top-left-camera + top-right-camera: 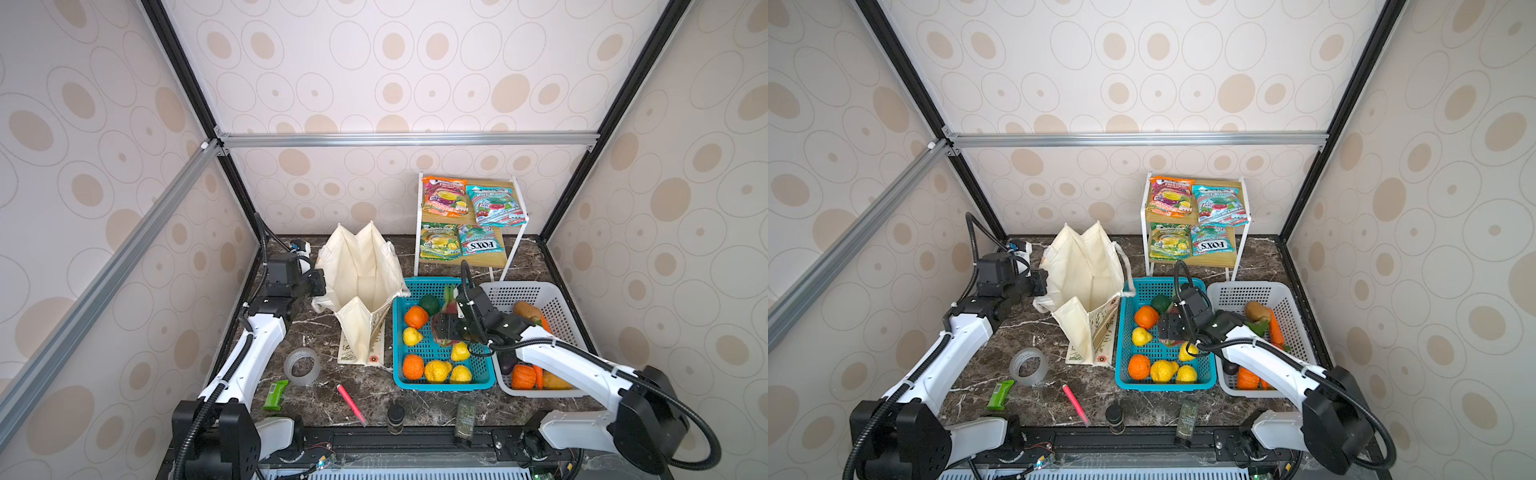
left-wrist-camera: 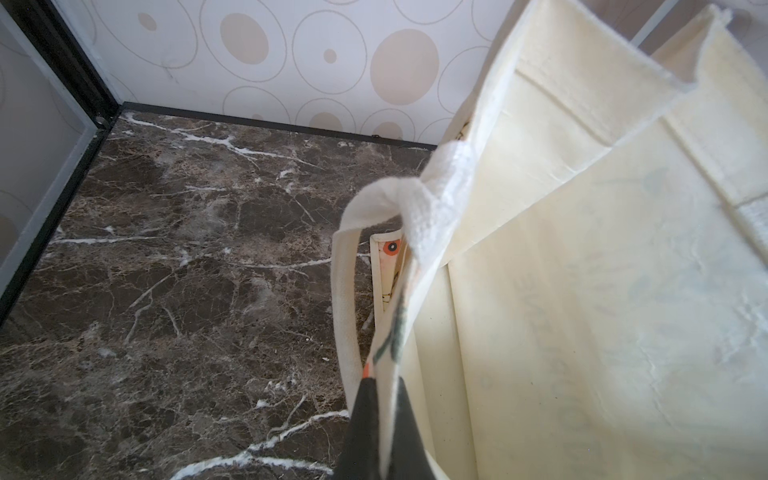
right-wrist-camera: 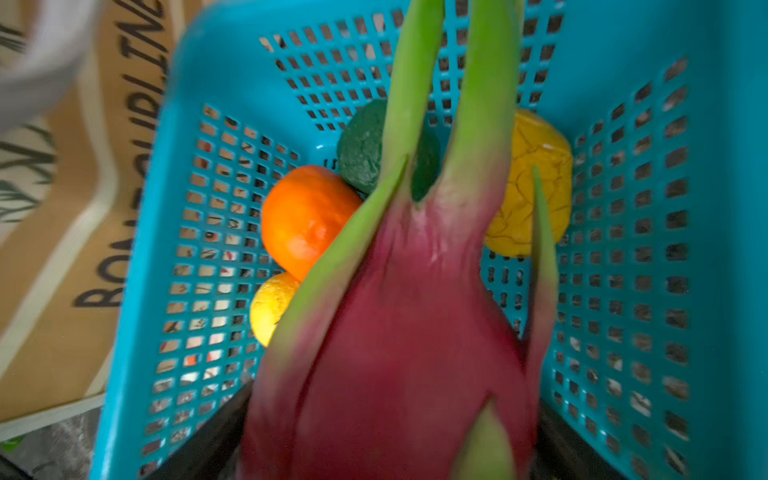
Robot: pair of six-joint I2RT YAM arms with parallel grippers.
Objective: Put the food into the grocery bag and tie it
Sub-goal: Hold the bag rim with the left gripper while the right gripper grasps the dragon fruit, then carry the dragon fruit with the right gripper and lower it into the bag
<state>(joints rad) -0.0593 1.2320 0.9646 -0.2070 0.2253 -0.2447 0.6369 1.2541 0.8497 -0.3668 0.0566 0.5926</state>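
The cream grocery bag [image 1: 361, 282] [image 1: 1084, 282] stands open at the table's middle left. My left gripper [image 1: 320, 286] [image 2: 384, 382] is shut on the bag's left rim, beside a white handle [image 2: 345, 299]. My right gripper [image 1: 445, 329] [image 3: 390, 415] is down inside the turquoise basket [image 1: 440, 384] [image 3: 137, 249]. Its black fingers press both sides of the pink dragon fruit [image 3: 399, 332] [image 1: 1169, 343]. Oranges [image 1: 415, 316], yellow citrus [image 1: 437, 370] and a dark green fruit [image 1: 430, 304] lie around it. Fox's candy packets [image 1: 444, 195] rest on the shelf behind.
A white basket [image 1: 561, 299] of vegetables sits right of the turquoise one, under my right arm. The white shelf [image 1: 513, 249] stands at the back. A tape roll [image 1: 302, 365], green bar [image 1: 275, 395], pink pen [image 1: 351, 403] and two dark jars [image 1: 395, 417] lie along the front.
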